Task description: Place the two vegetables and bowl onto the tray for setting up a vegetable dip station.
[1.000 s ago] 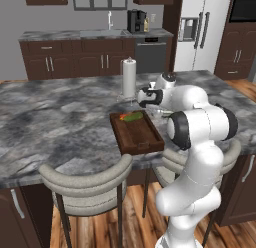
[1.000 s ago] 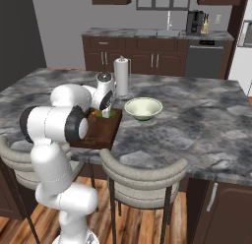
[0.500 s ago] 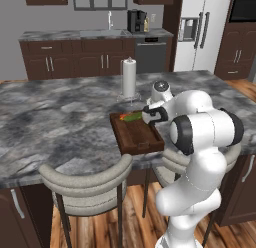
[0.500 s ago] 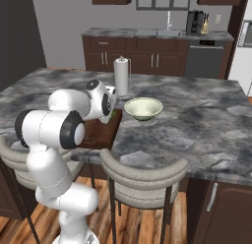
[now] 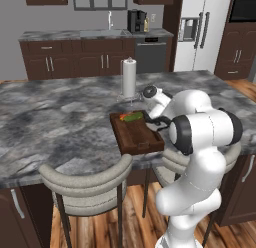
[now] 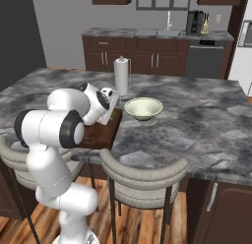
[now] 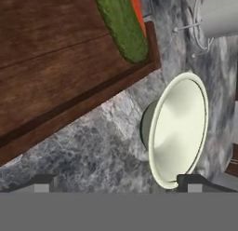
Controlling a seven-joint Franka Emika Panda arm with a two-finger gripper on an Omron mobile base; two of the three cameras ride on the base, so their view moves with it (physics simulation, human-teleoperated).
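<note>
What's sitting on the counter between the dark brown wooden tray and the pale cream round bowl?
Nothing: in the hand view, bare grey marble counter separates the dark brown wooden tray from the pale cream round bowl. The right base view shows the same gap.

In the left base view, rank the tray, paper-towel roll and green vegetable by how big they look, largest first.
1. tray
2. paper-towel roll
3. green vegetable

The roll stands farther from the camera, so its true size may be understated.
</note>
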